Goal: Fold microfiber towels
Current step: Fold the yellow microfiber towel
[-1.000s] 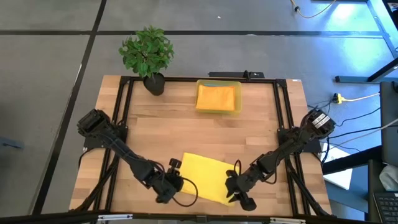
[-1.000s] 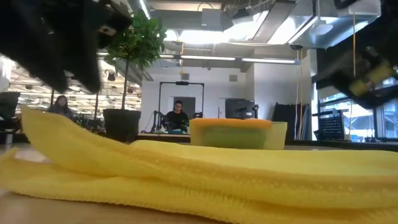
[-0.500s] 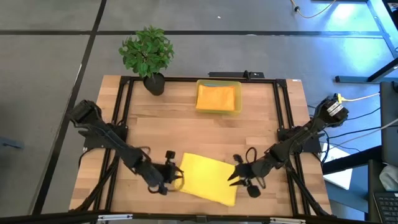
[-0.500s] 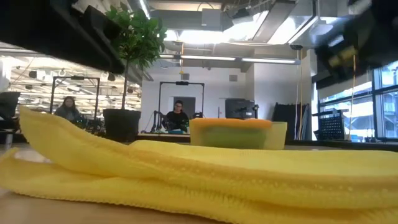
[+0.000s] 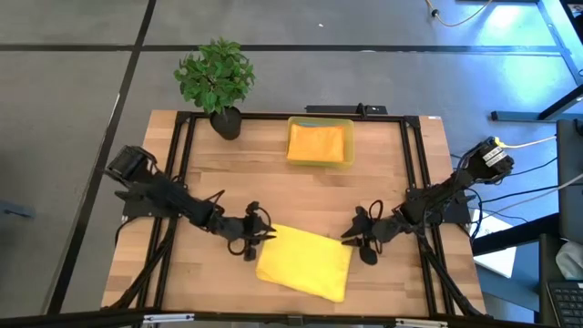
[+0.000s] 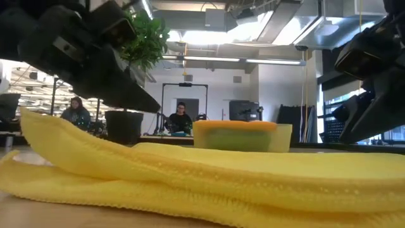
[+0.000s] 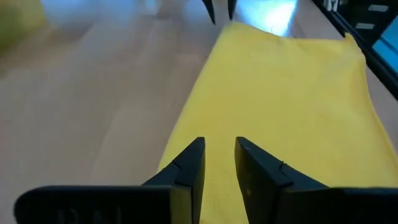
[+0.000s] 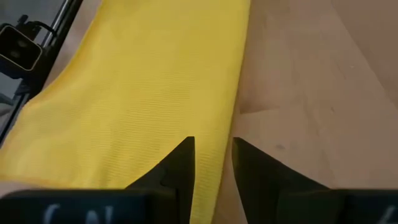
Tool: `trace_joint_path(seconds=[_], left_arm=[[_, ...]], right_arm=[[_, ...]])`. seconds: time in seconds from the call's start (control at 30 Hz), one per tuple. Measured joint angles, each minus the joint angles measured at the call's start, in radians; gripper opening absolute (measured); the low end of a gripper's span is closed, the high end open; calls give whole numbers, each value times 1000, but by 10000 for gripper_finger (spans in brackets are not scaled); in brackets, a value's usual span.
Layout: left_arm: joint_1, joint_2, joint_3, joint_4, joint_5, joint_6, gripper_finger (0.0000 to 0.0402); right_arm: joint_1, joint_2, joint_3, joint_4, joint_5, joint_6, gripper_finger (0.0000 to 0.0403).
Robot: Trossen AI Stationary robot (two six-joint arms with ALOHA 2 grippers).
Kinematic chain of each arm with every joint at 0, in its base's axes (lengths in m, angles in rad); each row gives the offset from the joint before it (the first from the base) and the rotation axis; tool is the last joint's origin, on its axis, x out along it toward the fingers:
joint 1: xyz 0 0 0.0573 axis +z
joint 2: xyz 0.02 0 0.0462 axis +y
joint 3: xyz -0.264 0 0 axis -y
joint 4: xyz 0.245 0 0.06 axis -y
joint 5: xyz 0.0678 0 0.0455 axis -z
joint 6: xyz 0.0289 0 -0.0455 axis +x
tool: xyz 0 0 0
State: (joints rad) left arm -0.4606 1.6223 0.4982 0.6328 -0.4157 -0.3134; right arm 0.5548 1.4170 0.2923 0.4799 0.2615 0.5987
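Wooden table (image 5: 273, 187) with black frame rails along its sides; both arms reach in from the side rails toward the middle front. Yellow microfiber towel (image 5: 305, 262) lies folded on the near-centre of the table, flat and slightly skewed, with layered edges stacked on each other in the low view (image 6: 202, 177). Potted plant (image 5: 217, 80) stands at the far left corner of the table. Translucent yellow bin (image 5: 320, 142) sits at the far edge, centre, holding an orange towel (image 5: 319, 140) (green cloth shows under it through the bin wall in the low view). Left gripper (image 5: 253, 242) is just beside the yellow towel's far-left corner, low over the table; in its wrist view the two fingers (image 7: 186, 168) stand a narrow gap apart with nothing between them, their tips above the towel's edge (image 7: 280, 93). Right gripper (image 5: 352, 239) is just beside the towel's far-right corner; its fingers (image 8: 180, 162) likewise stand slightly apart, empty, over the towel's edge where cloth meets bare wood (image 8: 298, 93). Neither gripper holds the towel. Two people sit at desks in the room behind the table in the low view (image 6: 181, 119).
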Motion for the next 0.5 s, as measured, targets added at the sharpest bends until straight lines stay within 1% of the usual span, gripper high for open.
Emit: trace_joint_path(seconds=[0.1, 0.33, 0.43, 0.5], left_arm=[[29, 43, 25, 3, 51, 0, 79], [85, 139, 86, -35, 140, -2, 78], [108, 160, 109, -126, 150, -18, 78], [127, 161, 128, -215, 149, -39, 78]], right_arm=[[-10, 0, -3, -5, -3, 0, 107], [-14, 0, -2, -34, -94, -2, 107], [-14, -1, 11, -60, -171, -3, 107], [-7, -1, 18, -61, -185, 0, 107]])
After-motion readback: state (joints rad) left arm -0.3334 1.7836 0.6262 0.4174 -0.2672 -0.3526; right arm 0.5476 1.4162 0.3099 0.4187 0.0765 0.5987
